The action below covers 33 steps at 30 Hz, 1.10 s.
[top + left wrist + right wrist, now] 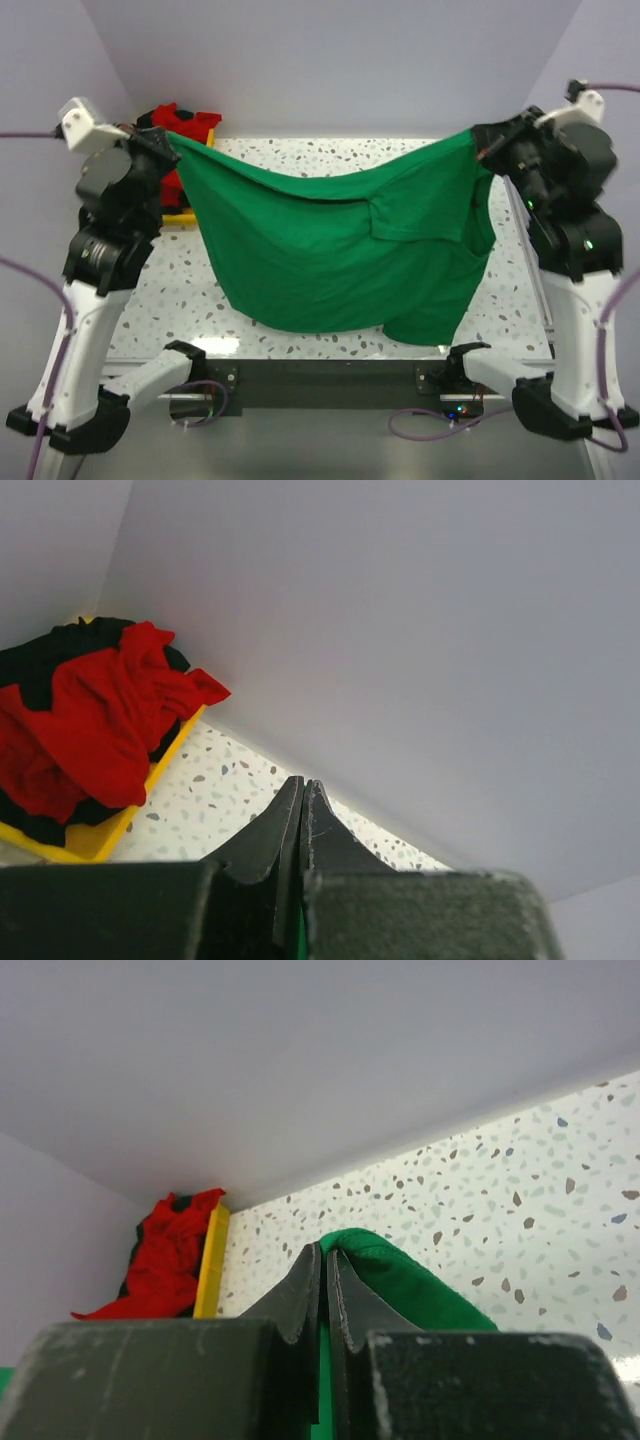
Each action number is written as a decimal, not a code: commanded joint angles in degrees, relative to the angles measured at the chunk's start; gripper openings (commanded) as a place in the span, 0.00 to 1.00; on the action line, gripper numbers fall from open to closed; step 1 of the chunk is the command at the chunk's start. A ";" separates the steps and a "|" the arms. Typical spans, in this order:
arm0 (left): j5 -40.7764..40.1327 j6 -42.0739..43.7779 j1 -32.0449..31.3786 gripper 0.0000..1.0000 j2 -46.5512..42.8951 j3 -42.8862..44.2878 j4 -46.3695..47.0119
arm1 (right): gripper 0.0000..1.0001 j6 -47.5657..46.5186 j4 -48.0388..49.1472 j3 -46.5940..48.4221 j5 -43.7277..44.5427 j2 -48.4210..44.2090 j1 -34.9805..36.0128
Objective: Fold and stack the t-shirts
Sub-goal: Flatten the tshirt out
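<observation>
Top external: gripping green t-shirt (330, 250) by both top corners, left hand (172, 142) and right hand (482, 150) pinched tight on cloth. Hanging slack over counter (180, 290), sagging mid-span. Spread hands to take out sag, keep level, lower flat. Watch doubled-over sleeve on right. Red and dark shirts (100, 720) heaped in yellow tray (90, 844), back left.
</observation>
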 commanded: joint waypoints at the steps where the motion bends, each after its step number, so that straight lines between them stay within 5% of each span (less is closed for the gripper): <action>1: -0.11 4.17 1.05 0.00 9.38 2.06 13.10 | 0.00 0.45 10.50 0.02 -1.49 8.87 -0.18; 9: 10.70 3.38 11.32 0.00 30.93 27.25 12.96 | 0.00 0.63 11.22 23.99 -2.81 29.34 -1.06; 14: 11.67 4.26 13.27 0.00 28.95 27.75 13.74 | 0.00 0.45 10.24 26.33 -2.72 28.23 -1.85; 21: 13.77 0.93 13.53 0.00 15.07 -1.32 16.73 | 0.00 -0.08 13.05 -0.82 -3.59 16.37 -3.08; 27: 22.72 -6.01 13.44 0.00 12.76 -27.78 18.92 | 0.02 0.80 16.64 -28.16 -4.57 14.07 -4.92; 33: 27.66 -13.40 13.44 0.00 21.79 -45.11 21.56 | 0.48 -0.78 19.56 -38.82 -10.53 24.43 -7.65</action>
